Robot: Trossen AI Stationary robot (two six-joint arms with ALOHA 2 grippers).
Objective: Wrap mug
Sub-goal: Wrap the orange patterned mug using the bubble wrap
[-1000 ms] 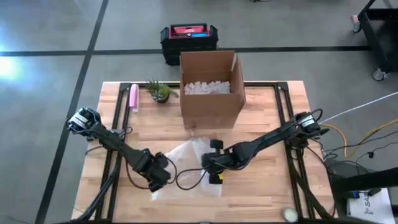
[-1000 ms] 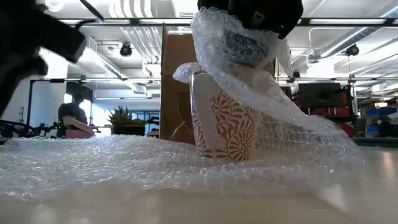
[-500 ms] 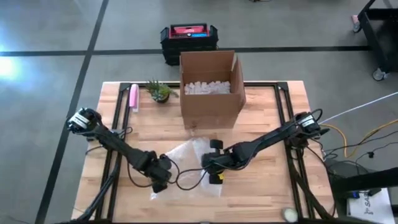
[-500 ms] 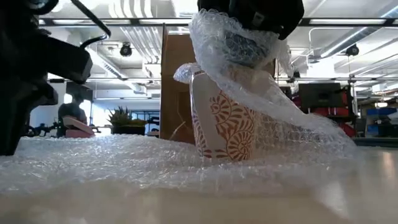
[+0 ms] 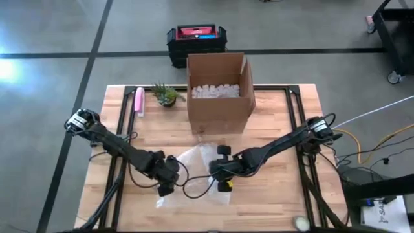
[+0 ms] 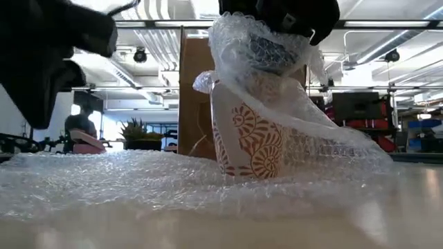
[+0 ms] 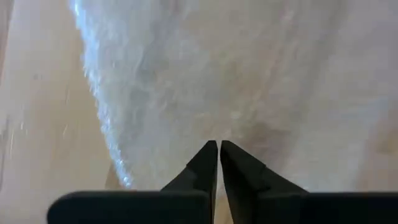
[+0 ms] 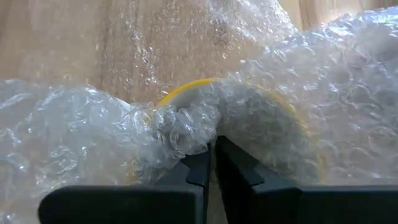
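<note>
tabletop point(image 5: 272, 129): wood, carries everything; you've got both arms low over its front half.
box point(image 5: 220, 90): open cardboard, at the back centre, white packing bits inside. Well behind the work, not in your way.
bubble wrap point(image 5: 194, 175): clear sheet spread flat at front centre, one side already pulled up and over the mug.
mug point(image 6: 250, 135): upright on the sheet, white with orange swirl pattern, yellow inside. Sits toward the sheet's right part.
right gripper point(image 8: 213, 163): over the mug's mouth, jaws pinched narrow on the wrap draped at the rim, pinning it there.
left gripper point(image 7: 219, 155): over the sheet's loose left part, jaws closed tip to tip; can't tell if any wrap is caught between them.
key relation: mug lies to the right of the left gripper, axis vertical; the free flat wrap is on the left arm's side, so that's your nearer arm for the next fold.
plant point(image 5: 166, 95): small, back left, well clear.
pink thing point(image 5: 138, 101): beside the plant, clear too.
risk: I'd guess pulling the sheet could tip the mug.
</note>
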